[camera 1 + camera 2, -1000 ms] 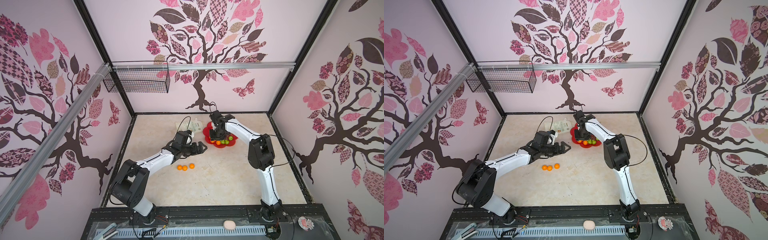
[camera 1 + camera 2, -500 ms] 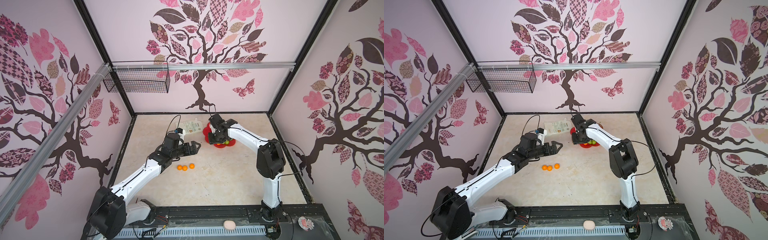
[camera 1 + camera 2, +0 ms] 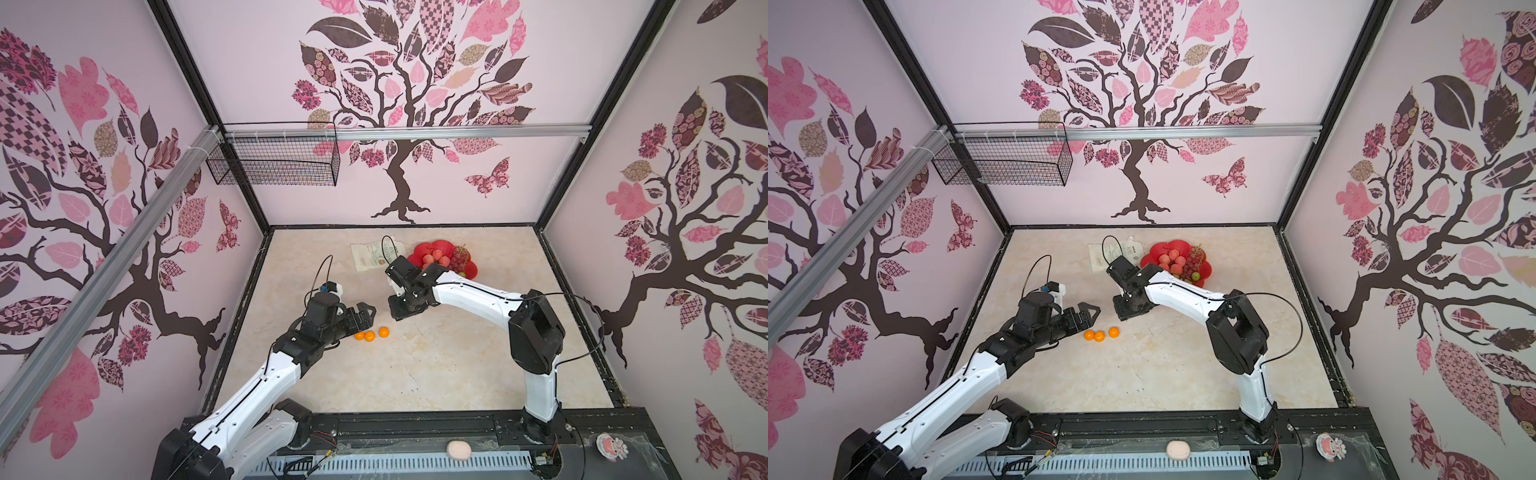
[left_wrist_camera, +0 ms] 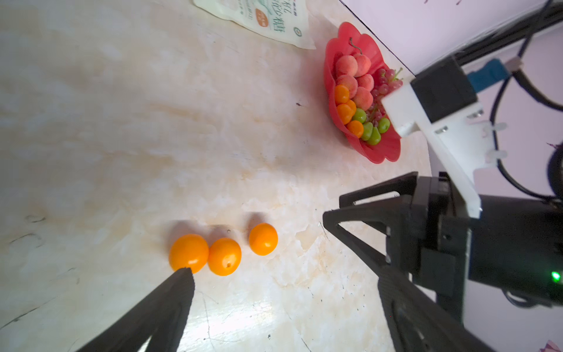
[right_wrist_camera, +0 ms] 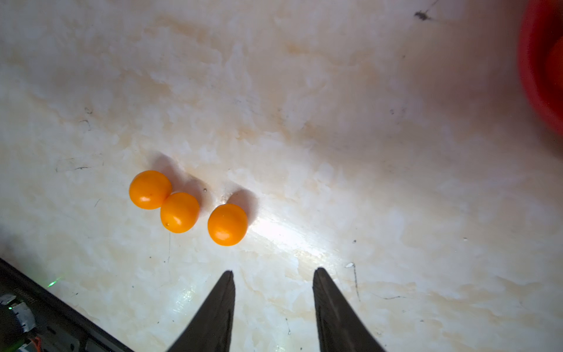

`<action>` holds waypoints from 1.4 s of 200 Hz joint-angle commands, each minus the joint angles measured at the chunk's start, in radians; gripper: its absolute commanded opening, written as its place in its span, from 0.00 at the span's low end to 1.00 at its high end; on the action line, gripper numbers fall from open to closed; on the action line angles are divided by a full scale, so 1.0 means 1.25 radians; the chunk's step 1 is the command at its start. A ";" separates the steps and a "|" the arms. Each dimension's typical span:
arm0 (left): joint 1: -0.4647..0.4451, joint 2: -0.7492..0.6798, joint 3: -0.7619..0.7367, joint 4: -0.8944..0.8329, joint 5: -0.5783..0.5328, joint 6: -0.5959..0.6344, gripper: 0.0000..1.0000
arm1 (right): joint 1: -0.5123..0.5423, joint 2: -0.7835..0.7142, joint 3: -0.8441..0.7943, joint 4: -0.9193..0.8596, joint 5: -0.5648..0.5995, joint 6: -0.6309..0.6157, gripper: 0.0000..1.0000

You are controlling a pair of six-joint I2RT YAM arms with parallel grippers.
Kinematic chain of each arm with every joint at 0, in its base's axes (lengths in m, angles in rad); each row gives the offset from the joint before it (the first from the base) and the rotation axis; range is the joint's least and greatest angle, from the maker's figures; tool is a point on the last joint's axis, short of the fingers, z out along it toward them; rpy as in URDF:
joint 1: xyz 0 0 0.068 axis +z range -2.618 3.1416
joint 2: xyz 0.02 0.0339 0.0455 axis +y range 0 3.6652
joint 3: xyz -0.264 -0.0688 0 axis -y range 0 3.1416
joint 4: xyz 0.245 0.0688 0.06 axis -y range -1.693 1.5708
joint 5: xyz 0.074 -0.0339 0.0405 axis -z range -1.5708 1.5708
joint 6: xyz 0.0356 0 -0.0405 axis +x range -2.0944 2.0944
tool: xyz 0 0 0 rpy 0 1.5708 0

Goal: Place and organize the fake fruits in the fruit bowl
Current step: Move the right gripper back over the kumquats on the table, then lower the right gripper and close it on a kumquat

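Observation:
Three orange tangerines (image 3: 369, 336) (image 3: 1099, 336) (image 5: 179, 212) lie in a row on the marble table. The red scalloped fruit bowl (image 3: 430, 248) (image 3: 1151, 252) (image 4: 382, 152) stands at the back and holds peaches, a grape bunch, green fruits and tangerines. My left gripper (image 3: 365, 319) (image 4: 283, 274) is open and empty just left of the row, one fingertip (image 4: 185, 272) by the end tangerine. My right gripper (image 3: 401, 311) (image 5: 273, 271) hangs open and empty over the table, a little behind and right of the row.
A white printed pouch (image 3: 376, 255) (image 4: 262, 18) lies left of the bowl. A black wire basket (image 3: 274, 162) hangs on the back-left wall. A pale pink lump (image 3: 458, 450) sits on the front rail.
My right gripper has left the bowl and come forward-left toward the loose tangerines. My left arm has pulled back and its gripper has come beside the row.

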 commanded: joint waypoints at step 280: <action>0.070 -0.042 -0.047 -0.006 0.049 0.000 0.99 | 0.050 0.308 0.304 -0.225 -0.046 0.134 0.47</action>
